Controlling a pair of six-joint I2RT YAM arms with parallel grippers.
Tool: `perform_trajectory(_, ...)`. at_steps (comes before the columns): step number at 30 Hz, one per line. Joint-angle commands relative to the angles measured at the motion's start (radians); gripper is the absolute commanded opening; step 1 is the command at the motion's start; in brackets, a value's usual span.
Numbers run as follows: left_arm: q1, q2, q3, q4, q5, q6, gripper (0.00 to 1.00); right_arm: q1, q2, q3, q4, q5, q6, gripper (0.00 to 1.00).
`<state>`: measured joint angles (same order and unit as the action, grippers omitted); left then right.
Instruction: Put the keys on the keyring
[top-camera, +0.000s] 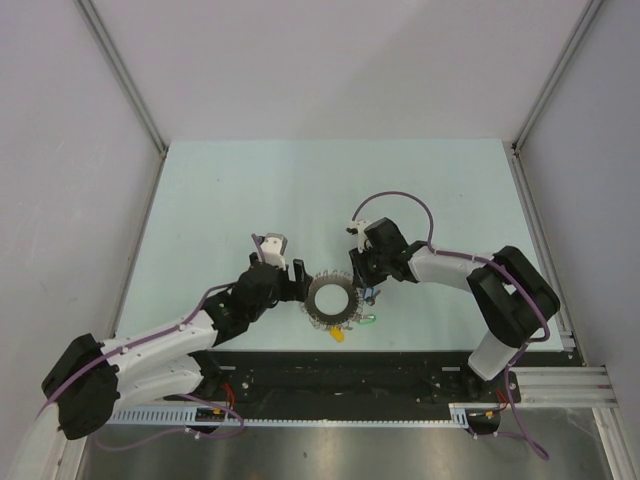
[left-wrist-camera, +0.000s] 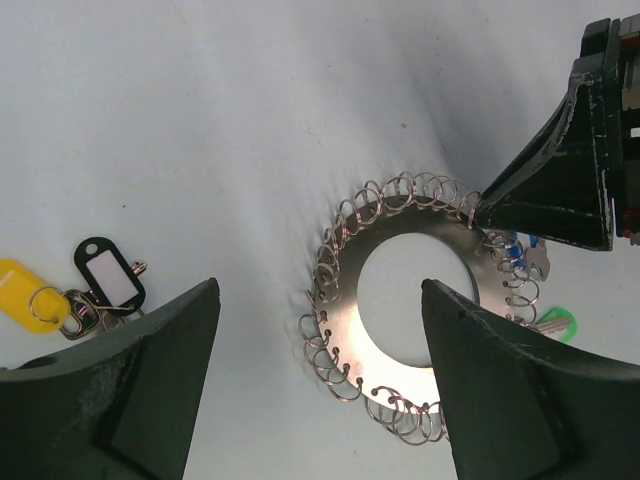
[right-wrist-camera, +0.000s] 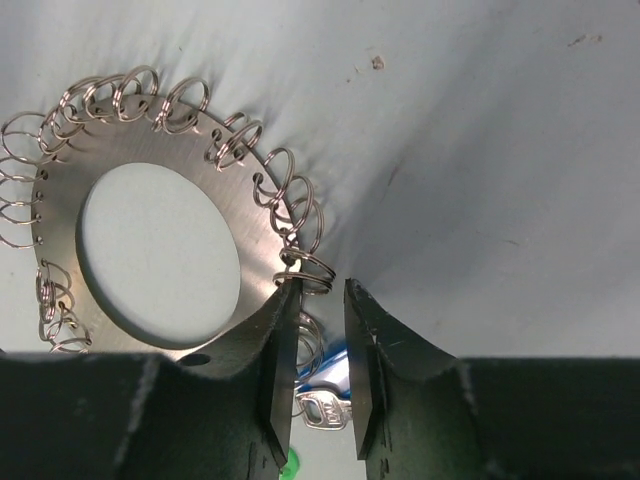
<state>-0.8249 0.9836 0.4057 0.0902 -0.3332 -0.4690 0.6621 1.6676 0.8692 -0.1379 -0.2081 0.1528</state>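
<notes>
My right pincer (right-wrist-camera: 320, 300) sits narrow around a split ring (right-wrist-camera: 305, 270) on the keyring disc (right-wrist-camera: 150, 320), grasp unclear. An off-centre pinch could drag it. My left pincer (left-wrist-camera: 320, 290) is released.

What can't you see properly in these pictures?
- Right wrist view: the key behind the right gripper shows only a bit of metal; its fingers hide the rest. Whether they pinch a small ring is unclear.
- Left wrist view: the green key is partly behind the left gripper; the yellow tag is cut off by the edge.
- Top view: the keys are too small to count.
</notes>
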Motion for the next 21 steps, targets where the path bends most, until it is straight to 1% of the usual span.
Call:
perform_trajectory(1, 0.006, 0.007, -0.001, 0.037, 0.006, 0.012, 0.86, -0.004, 0.034, -0.022, 0.080, -0.036, -0.010, 0.29)
perform_trajectory(4, 0.006, 0.009, -0.001, 0.042, 0.010, 0.012, 0.86, -0.004, 0.047, -0.026, 0.096, -0.034, -0.009, 0.27)
perform_trajectory(9, 0.006, 0.013, 0.001, 0.043, 0.014, 0.013, 0.86, -0.006, 0.050, -0.035, 0.107, -0.036, -0.009, 0.17)
perform_trajectory(10, 0.006, 0.012, 0.001, 0.043, 0.014, 0.013, 0.86, -0.004, 0.043, -0.036, 0.106, -0.037, -0.010, 0.15)
perform_trajectory(11, 0.006, 0.012, -0.001, 0.045, 0.019, 0.015, 0.86, -0.002, 0.037, -0.038, 0.103, -0.036, -0.013, 0.10)
perform_trajectory(14, 0.006, 0.009, -0.004, 0.057, 0.036, 0.018, 0.86, 0.005, -0.002, -0.038, 0.084, -0.013, -0.027, 0.04)
perform_trajectory(17, 0.006, -0.003, -0.010, 0.075, 0.052, 0.027, 0.86, 0.019, -0.060, -0.038, 0.052, 0.033, -0.044, 0.00)
perform_trajectory(21, 0.006, -0.026, -0.024, 0.108, 0.083, 0.043, 0.86, 0.059, -0.137, -0.038, 0.029, 0.113, -0.079, 0.00)
